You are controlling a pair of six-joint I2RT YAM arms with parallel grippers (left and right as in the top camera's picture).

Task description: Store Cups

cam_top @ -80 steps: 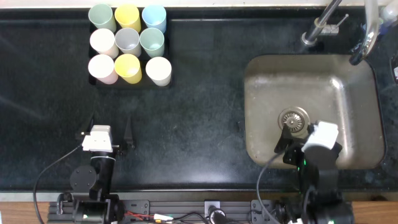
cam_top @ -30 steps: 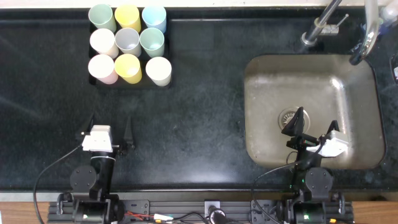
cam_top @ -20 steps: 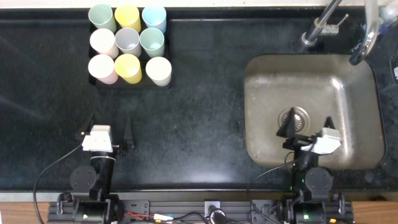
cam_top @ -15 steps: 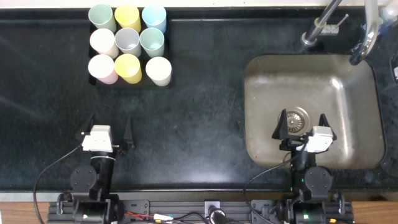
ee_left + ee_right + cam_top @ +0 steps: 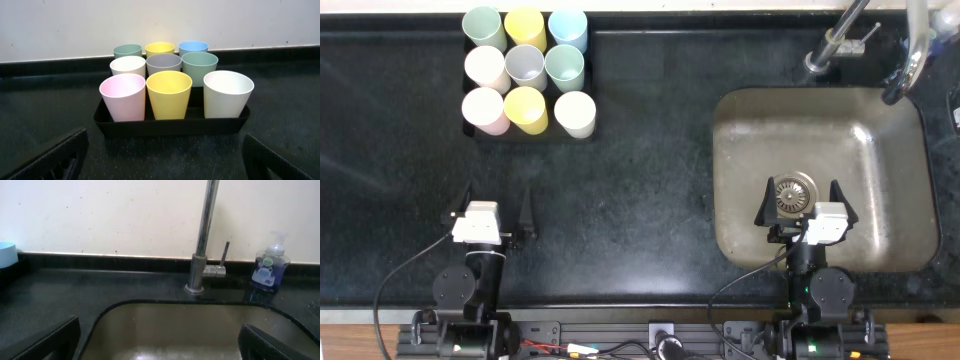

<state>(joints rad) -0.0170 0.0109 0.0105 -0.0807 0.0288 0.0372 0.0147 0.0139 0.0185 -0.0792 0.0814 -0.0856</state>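
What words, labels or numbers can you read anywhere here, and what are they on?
Soap bottle beside the faucet: its label carries print, but it is too small and blurred to read.
Cups and tray: no text, numbers or signs visible.

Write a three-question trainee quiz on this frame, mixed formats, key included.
1. True or false: the black tray holds nine cups.
2. The right end effector hangs over: A) the sink; B) the tray; C) a soap bottle.
3. Fill in: in the row nearest the arms, the cup between the pink cup and the white cup is ____.

Key: 1 true; 2 A; 3 yellow.
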